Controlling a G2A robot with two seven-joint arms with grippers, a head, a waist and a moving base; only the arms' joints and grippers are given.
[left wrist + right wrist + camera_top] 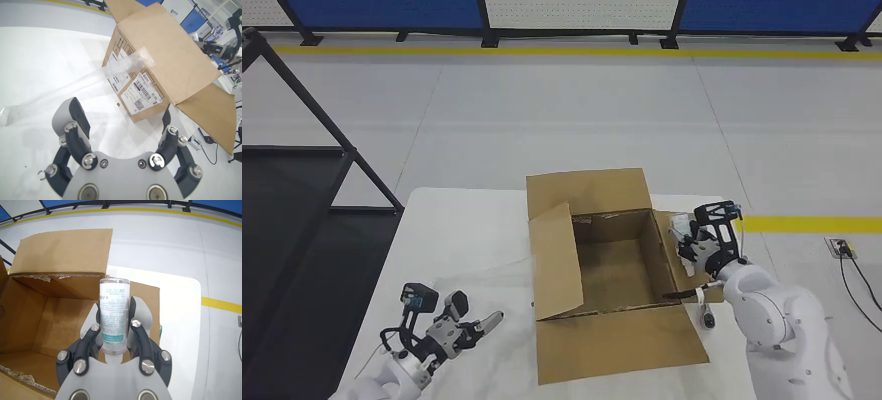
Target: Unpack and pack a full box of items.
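Left tool (474, 312) sits low over the white desk (462, 230), near-left of the box (557, 262). Its fingers are spread wide with nothing between them. A clear plastic wrapper (128, 63) lies against the box's labelled side; its contents are hard to make out.

The box is open, flaps out. The inside floor is bare cardboard where it shows, and the near wall hides part of it.

Right tool (694, 240) is clamped on a clear bottle (114, 311) with a white label. It is over the right flap, just outside the box wall, and the tool partly hides the cap end. A small dark item (708, 318) lies by the near right corner, too small to identify.
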